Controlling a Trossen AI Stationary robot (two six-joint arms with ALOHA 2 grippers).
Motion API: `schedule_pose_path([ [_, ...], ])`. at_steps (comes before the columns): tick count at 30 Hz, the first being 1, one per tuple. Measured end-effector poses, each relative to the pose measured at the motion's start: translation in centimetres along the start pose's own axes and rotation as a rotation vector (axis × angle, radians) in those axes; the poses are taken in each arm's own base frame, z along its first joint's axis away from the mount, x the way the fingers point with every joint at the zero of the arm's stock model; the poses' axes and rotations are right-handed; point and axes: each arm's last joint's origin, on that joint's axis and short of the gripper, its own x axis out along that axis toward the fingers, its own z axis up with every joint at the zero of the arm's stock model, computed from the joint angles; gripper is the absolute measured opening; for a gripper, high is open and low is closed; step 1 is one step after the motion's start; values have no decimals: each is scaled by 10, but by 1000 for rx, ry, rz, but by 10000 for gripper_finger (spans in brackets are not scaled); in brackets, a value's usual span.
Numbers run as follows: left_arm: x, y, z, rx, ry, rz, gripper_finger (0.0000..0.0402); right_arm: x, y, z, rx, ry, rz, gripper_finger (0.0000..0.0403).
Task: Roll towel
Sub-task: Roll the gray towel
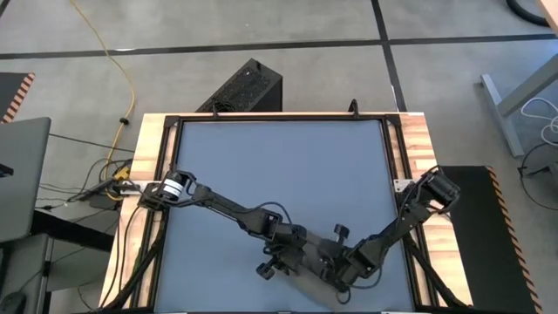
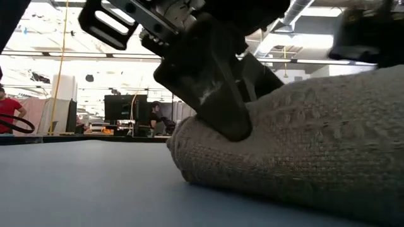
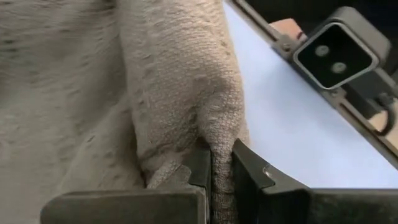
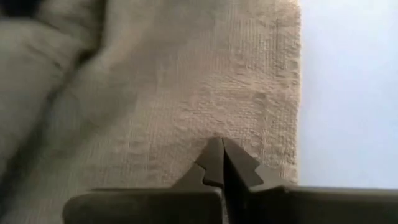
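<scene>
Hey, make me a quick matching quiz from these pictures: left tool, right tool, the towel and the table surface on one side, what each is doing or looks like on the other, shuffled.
Things:
1. left tool
2. right tool
3. towel
4. table surface

States:
A. blue-grey, flat
B. bunched, grey-brown, near the table's front edge
C. pinching a fold of cloth
D. shut, tips against flat cloth

Pairs: 1-C, 2-D, 3-B, 4-A

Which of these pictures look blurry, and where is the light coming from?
Low view: the towel is sharp, the dark gripper above it softer, and bright ceiling lights wash out the room behind. Right wrist view: the cloth's far corner is blurred. High view: even light, the table without glare.
</scene>
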Motion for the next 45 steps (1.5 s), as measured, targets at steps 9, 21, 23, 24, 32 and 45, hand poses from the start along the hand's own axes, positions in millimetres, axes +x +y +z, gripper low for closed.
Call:
schedule_pose_path([
  [9, -5, 16, -7, -50, 2, 14, 17, -9, 5, 15, -62, 17, 19, 34],
  [21, 27, 12, -30, -330, 54, -237, 17, -12, 0, 13, -27, 34, -44, 38],
  [23, 27, 12, -29, -359, 54, -250, 17, -14, -2, 13, -34, 32, -68, 38],
  [24, 26, 12, -29, -376, 58, -251, 17, -15, -2, 14, -37, 36, -78, 38],
  [32, 19, 24, -20, -529, 55, -233, 17, -36, 5, 33, -65, 44, -111, 39],
  [45, 13, 28, -19, -622, 91, -255, 17, -97, 34, 19, 49, -18, 119, 120],
])
